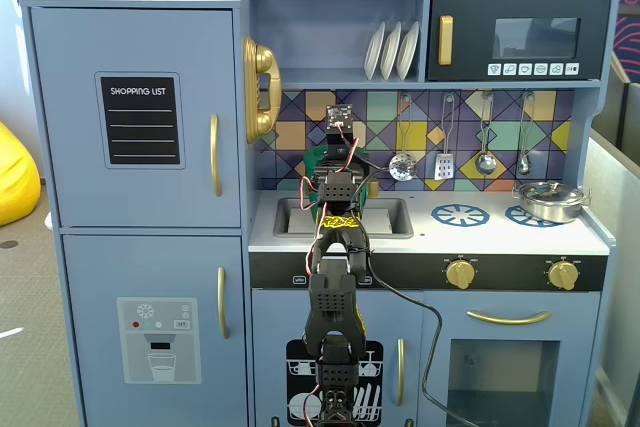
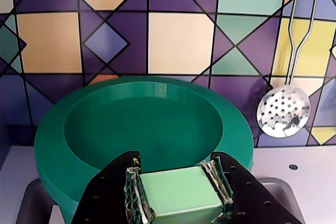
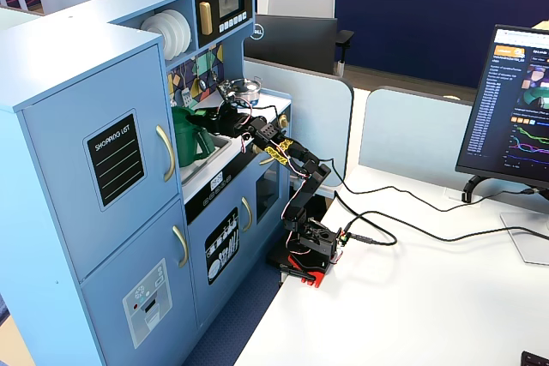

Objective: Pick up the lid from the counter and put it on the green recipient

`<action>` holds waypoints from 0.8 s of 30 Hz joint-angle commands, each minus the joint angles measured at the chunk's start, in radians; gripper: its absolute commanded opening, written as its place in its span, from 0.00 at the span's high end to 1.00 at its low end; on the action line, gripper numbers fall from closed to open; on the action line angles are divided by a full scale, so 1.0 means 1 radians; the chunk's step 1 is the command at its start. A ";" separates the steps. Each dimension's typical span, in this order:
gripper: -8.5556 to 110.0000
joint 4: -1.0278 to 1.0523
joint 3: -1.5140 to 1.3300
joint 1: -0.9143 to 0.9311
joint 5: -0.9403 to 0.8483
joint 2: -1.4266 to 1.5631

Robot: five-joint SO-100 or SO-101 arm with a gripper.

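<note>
In the wrist view, my gripper (image 2: 178, 192) has its fingers (image 2: 113, 192) clenched on the pale green block-shaped handle of the lid (image 2: 142, 129), held up before the tiled backsplash (image 2: 178, 40), beside a hanging skimmer (image 2: 283, 113). The plastic looks light, stiff and probably slick; the handle seems the surest hold. The green recipient (image 3: 190, 136) stands by the counter (image 1: 500, 237) sink.

A: What is being shown around the scene?

B: A blue toy kitchen (image 1: 330, 97) is being seen standing against a dark blue wall (image 3: 412, 15). Its backsplash (image 2: 178, 40) is being covered by coloured geometric tiles, and white plates (image 1: 392, 49) are being kept on its shelf.

A: And beside it?

B: A white surface (image 3: 412, 315) is being occupied by a monitor (image 3: 513, 109), while grey partitions (image 3: 412, 135) are being seen behind.
</note>
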State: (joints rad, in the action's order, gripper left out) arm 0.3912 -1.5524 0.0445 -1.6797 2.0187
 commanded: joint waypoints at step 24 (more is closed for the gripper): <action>0.68 0.443 -0.316 0.057 0.037 0.664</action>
State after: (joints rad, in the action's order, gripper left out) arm 0.7210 -1.7196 0.0798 -1.6475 2.4743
